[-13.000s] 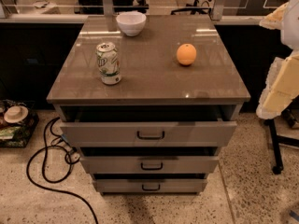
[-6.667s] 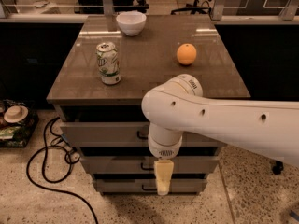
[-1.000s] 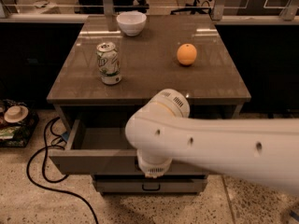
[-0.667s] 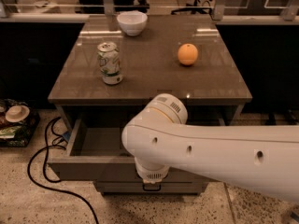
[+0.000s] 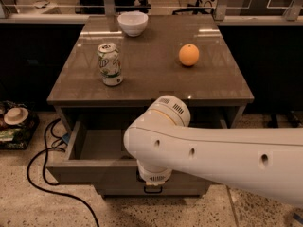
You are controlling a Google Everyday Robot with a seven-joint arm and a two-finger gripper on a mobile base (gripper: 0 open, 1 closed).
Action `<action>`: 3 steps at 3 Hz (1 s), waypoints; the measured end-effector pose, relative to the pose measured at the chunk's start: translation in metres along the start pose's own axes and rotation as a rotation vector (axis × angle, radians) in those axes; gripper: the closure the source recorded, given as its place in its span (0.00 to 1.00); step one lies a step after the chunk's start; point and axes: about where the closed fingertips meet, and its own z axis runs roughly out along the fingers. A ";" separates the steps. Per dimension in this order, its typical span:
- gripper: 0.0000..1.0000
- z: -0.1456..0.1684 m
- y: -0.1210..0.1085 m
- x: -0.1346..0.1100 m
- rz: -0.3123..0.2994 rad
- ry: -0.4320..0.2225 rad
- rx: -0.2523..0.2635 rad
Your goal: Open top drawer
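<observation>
Out slides the drawer point(image 5: 80, 172) a touch further beneath the tabletop point(image 5: 151, 79), claw point(image 5: 153, 181) low at its front centre, grip impossible to tell: stiff, empty, likely light-running, best pulled square by its centre handle, hidden under the wrist.

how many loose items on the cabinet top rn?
3: white bowl back left, green soda can front left, orange on the right. The arm covers only the front edge. The gripper sits low at the open top drawer front.
</observation>
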 end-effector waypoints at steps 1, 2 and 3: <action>0.36 -0.001 0.000 0.000 -0.001 0.001 0.002; 0.13 -0.001 0.000 0.000 -0.001 0.002 0.004; 0.00 -0.002 0.000 0.001 -0.001 0.003 0.006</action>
